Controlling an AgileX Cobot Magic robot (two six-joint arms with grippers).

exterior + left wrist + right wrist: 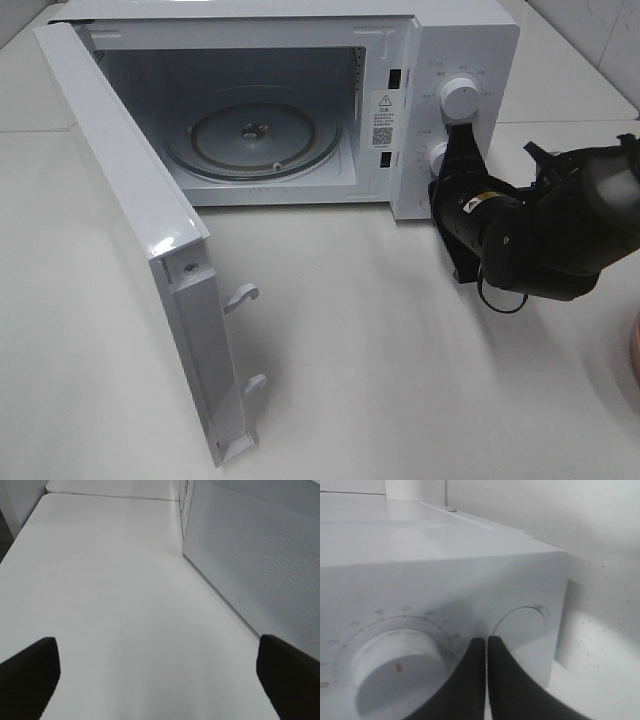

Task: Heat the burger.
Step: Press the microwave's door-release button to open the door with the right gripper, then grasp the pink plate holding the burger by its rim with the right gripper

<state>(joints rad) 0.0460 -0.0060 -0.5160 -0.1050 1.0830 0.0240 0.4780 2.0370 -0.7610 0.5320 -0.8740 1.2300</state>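
Two pincers: one spread, one pressed together
Whereabouts of burger: not seen in any view; it is not on the glass plate (pixel 250 135) inside the microwave (pixel 300 30), whose door (pixel 120 200) stands wide open
Likely handling: judged light and soft; the bun would squash under a hard squeeze, its glossy top looks prone to slip, and the stacked layers could slide apart if tipped
Where to take hold: probably low on opposite sides, across the patty and lower bun, with a gentle pinch and the burger kept level
State of left pincer (pixel 157 647): fingers (pixel 30 675) spread wide with nothing between them, over bare table (pixel 100 580), beside the outer face of the door
State of right pincer (pixel 486 647): tips pressed together, holding nothing, right at the control panel between the lower knob and the round button below it; whether the tips touch the panel cannot be told
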